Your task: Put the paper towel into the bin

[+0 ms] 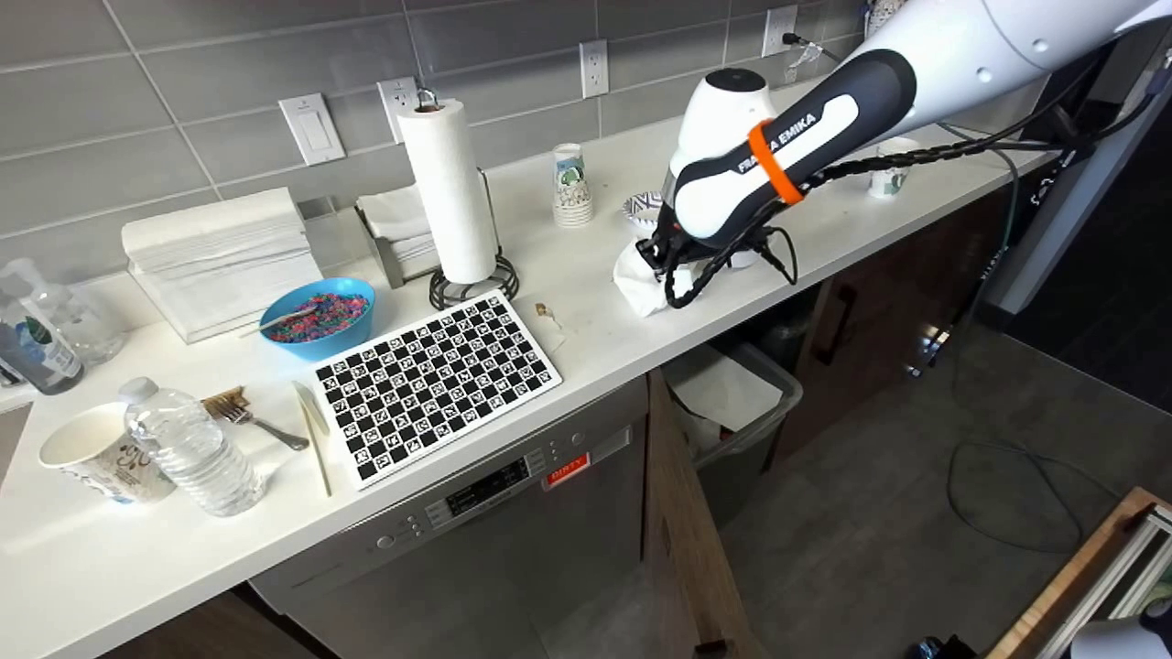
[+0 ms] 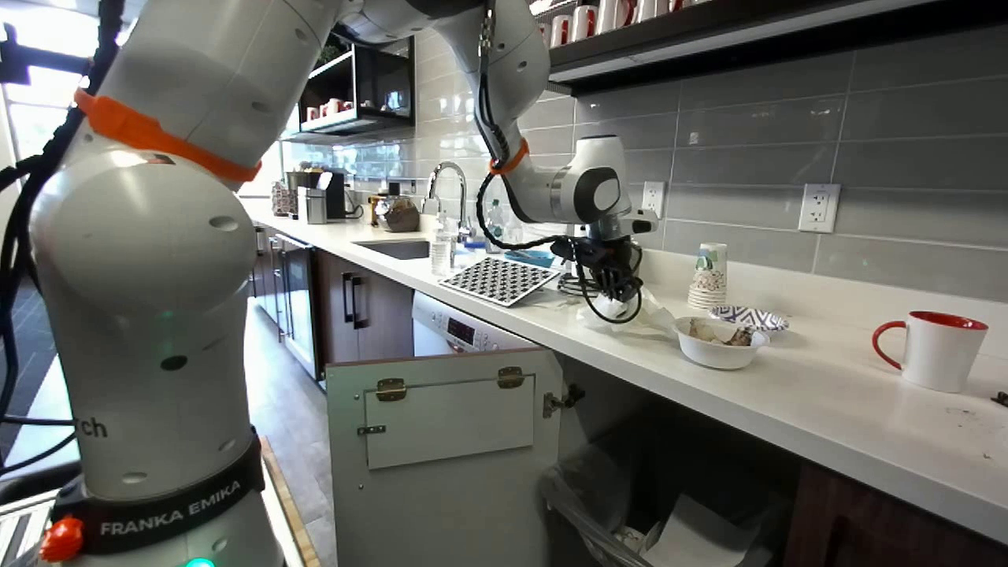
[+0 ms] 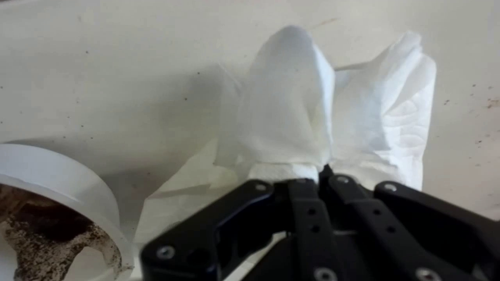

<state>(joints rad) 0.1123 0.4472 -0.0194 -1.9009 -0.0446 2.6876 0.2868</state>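
Observation:
The paper towel (image 3: 285,97) is a crumpled white wad on the countertop, below and around my fingertips. It also shows in both exterior views (image 1: 638,282) (image 2: 608,307), partly covered by the gripper. My gripper (image 3: 322,173) points down at the counter, with its fingers close together and a fold of the paper towel pinched between them. The gripper also shows in an exterior view (image 2: 618,285). The bin (image 1: 793,395) stands inside the open cabinet under the counter, with white paper in it. Its rim also shows in an exterior view (image 2: 587,528).
A white bowl with brown residue (image 2: 718,353) stands close beside the towel. A patterned bowl (image 2: 752,316) and stacked cups (image 1: 573,197) are behind. The open cabinet door (image 2: 441,449) sticks out below the counter. The paper roll (image 1: 449,192) and checkered board (image 1: 438,384) lie further along.

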